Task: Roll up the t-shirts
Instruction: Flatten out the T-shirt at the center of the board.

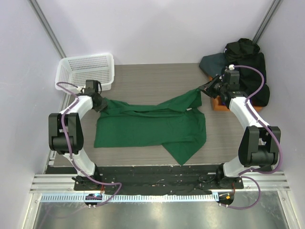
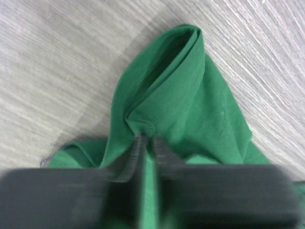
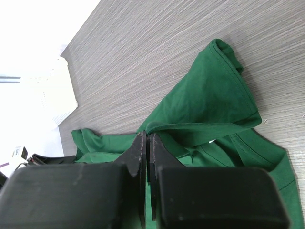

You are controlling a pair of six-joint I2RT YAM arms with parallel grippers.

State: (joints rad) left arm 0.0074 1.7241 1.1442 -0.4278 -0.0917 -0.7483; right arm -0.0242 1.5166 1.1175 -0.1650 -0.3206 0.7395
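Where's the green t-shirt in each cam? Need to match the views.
Top external: green t-shirt spread across the middle of the table.
Left wrist: fills centre and bottom, a fold standing up just ahead of the left gripper.
Right wrist: lower right, a corner tented up at the right gripper.
Shared landmark: the grey wood-grain table.
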